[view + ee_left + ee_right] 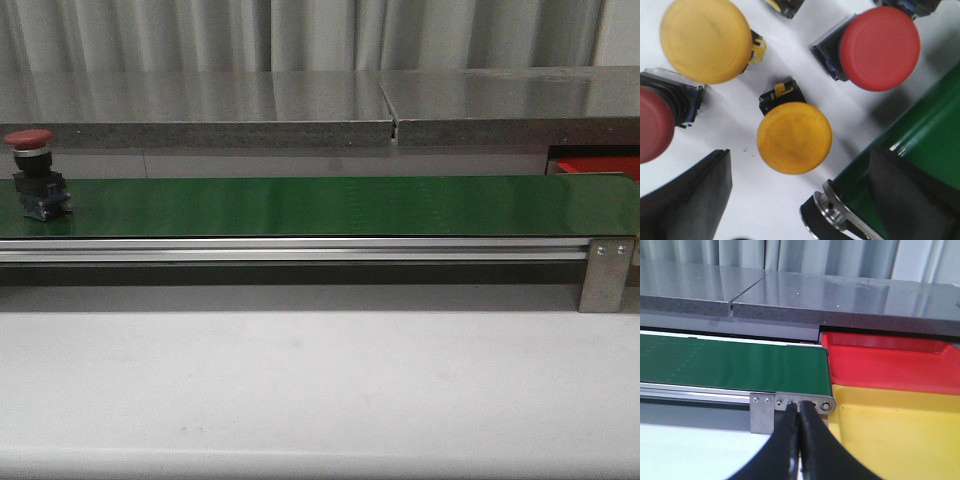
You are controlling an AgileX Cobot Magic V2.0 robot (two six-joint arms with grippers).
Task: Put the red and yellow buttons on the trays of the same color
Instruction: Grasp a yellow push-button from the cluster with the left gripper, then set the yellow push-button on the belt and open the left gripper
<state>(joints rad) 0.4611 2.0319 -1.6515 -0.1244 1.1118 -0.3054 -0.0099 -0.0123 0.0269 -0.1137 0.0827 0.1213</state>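
While a red button [33,172] rides the green belt [330,205], grey curtain [300,33] behind, left hand [800,195] apart, right hand [798,412] together.

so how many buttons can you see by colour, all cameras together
Red buttons: 3, one on the green belt at its left end, two on the white surface in the left wrist view
Yellow buttons: 2, both in the left wrist view
Total: 5, not counting a part-hidden piece at the picture's edge that I cannot identify.
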